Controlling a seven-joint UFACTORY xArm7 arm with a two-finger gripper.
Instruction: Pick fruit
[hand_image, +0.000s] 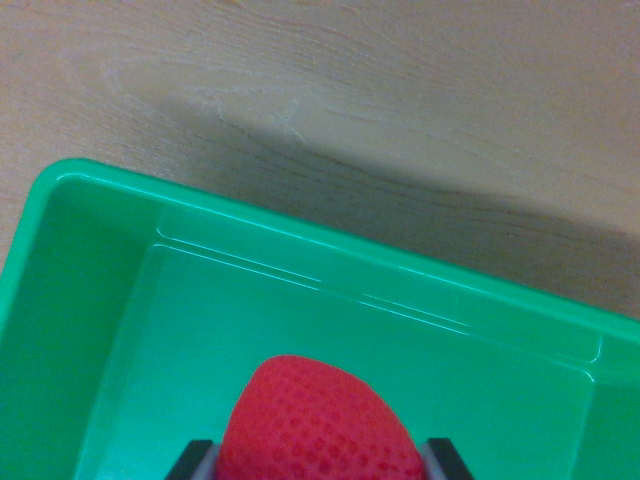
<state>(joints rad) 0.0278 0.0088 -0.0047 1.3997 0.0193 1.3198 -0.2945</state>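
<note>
A red strawberry (315, 425) with a dimpled skin fills the bottom middle of the wrist view. My gripper (318, 462) is shut on it, with a dark fingertip (192, 460) on the view's left side and another fingertip (450, 460) on the right. The strawberry hangs over the inside of a green plastic bin (120, 330). Whether the fruit touches the bin floor I cannot tell. The lower part of the strawberry is cut off by the frame edge.
The bin's rim (330, 245) runs diagonally from the upper left to the right edge. Beyond it lies a light wooden tabletop (330, 90), with a shadow falling along the bin's far side.
</note>
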